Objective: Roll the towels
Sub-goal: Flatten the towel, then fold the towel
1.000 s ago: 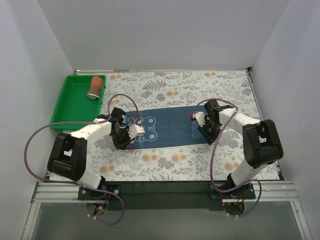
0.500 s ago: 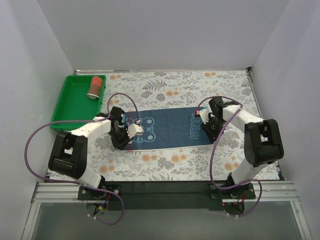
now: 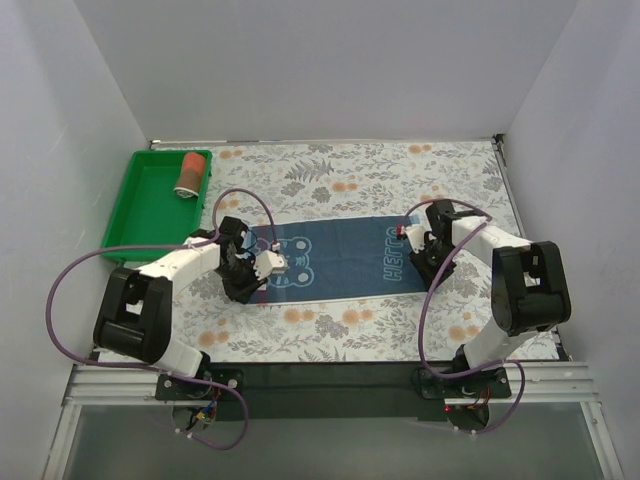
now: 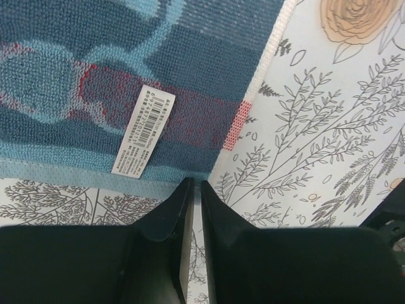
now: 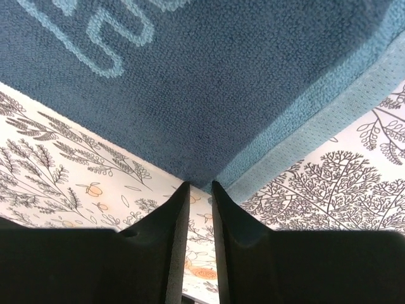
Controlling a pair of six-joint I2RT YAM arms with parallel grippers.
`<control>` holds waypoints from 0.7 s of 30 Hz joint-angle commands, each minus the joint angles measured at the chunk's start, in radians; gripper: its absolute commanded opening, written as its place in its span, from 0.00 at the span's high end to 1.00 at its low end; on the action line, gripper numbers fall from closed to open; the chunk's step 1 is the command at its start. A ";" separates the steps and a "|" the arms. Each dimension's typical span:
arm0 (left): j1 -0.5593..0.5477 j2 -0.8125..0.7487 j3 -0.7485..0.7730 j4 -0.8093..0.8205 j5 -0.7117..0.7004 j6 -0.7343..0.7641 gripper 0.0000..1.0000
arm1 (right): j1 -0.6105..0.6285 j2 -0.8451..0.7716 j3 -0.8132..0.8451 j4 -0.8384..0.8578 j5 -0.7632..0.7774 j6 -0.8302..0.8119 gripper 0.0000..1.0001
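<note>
At the middle of the bench (image 3: 340,170), the blue towel (image 3: 340,258) lies spread flat as a long strip, its ends pointing to 9 and 3 o'clock in the overhead view. A pale cartoon face (image 3: 293,255) is printed toward the 9 o'clock end and pale lettering (image 3: 394,260) toward the 3 o'clock end. No part of this towel is rolled.

The left gripper (image 4: 195,183) sits at a corner of the 9 o'clock end. In its wrist view the fingers are drawn almost together, with only a sliver between them, and their tips are at the light-blue hem right at that corner. A white printed label (image 4: 143,130) lies on the towel at 11 o'clock from the fingertips, and a small red tab (image 4: 235,125) marks the side edge at 1 o'clock from them.

The right gripper (image 5: 200,185) is at a corner of the 3 o'clock end. Its fingers stand close, with a narrow gap, and the point of the corner sits between the tips, but it is not clamped on the blue towel.

Well apart, at 10 o'clock on the bench, the rust-red towel (image 3: 190,173) is a short roll lying inside the green tray (image 3: 145,210), against the tray's 1 o'clock corner.

A floral cover hides the bench top, and purple cables (image 3: 60,300) loop from both arms.
</note>
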 commanded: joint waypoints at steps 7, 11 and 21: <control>0.008 -0.035 0.186 -0.088 0.152 0.010 0.71 | -0.021 0.018 0.200 -0.205 -0.255 -0.042 0.49; 0.011 -0.009 0.304 -0.065 0.196 -0.025 0.62 | -0.033 0.033 0.381 -0.233 -0.331 -0.007 0.45; 0.117 0.235 0.536 0.065 0.146 -0.212 0.66 | -0.118 0.361 0.877 -0.157 -0.158 0.091 0.66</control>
